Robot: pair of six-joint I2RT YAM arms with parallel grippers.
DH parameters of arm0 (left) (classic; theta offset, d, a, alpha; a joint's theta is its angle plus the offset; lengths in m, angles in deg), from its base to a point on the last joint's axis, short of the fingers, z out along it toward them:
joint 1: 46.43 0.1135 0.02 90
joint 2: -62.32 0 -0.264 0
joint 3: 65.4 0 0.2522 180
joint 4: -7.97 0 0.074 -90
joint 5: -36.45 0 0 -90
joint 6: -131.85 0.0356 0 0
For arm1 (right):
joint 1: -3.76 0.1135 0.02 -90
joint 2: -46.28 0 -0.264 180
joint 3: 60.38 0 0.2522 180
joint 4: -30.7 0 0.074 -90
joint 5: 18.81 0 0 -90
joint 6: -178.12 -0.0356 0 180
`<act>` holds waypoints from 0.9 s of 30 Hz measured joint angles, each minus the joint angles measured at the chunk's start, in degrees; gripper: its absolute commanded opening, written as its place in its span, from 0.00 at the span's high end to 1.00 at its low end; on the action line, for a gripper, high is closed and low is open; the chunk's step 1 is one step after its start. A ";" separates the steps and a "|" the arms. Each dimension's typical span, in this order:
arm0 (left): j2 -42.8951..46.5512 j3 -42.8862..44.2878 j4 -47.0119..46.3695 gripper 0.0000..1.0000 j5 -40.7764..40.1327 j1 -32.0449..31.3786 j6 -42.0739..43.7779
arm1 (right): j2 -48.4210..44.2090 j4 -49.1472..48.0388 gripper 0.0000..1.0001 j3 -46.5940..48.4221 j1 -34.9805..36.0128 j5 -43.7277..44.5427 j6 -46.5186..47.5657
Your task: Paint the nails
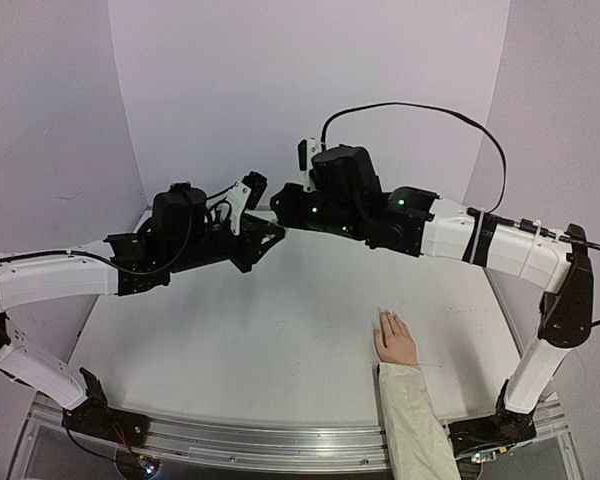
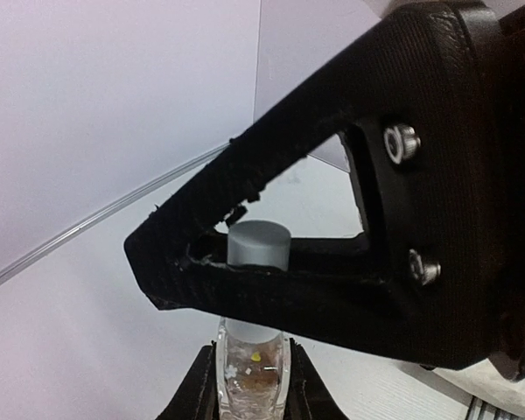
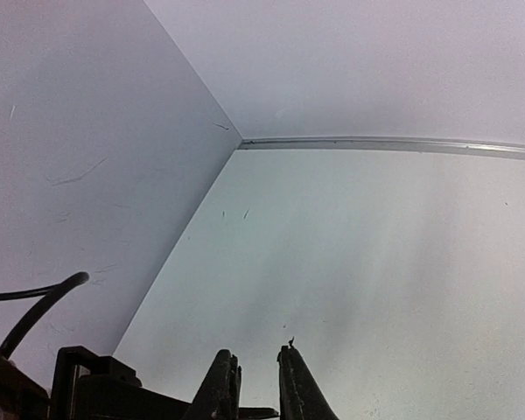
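Bottle (image 2: 251, 378) is grasped by the left end effector (image 2: 250, 359). Its cap (image 2: 259, 242) is clenched by the right end effector (image 3: 256, 359).

Two arms (image 1: 50, 280) (image 1: 500, 245), one pale hand (image 1: 395, 340), one cream sleeve (image 1: 415, 420), one clear bottle (image 2: 249, 376), one table (image 1: 230, 340)

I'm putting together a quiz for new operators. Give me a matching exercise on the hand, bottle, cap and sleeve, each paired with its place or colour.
Things:
1. hand
2. bottle
3. cap
4. sleeve

Place or colour:
A. cream
B. between the fingers of the right gripper
C. clamped in the left gripper
D. lying flat on the table

Pairs: 1-D, 2-C, 3-B, 4-A
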 measured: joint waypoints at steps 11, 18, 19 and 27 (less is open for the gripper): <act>1.53 -3.96 0.72 1.00 -4.79 2.38 -0.07 | -2.03 1.53 0.33 -2.71 -6.75 -25.18 6.25; 6.05 -4.20 3.17 1.00 -0.20 2.45 -1.36 | -4.92 1.03 0.28 -6.64 -15.06 -43.82 11.63; 6.58 -4.20 3.34 1.00 1.66 2.82 -1.79 | -4.92 0.90 0.31 -6.78 -15.37 -46.16 12.13; 6.49 -3.37 4.57 1.00 29.70 6.19 -4.87 | -4.92 -7.23 0.49 -9.03 -15.32 -65.66 12.33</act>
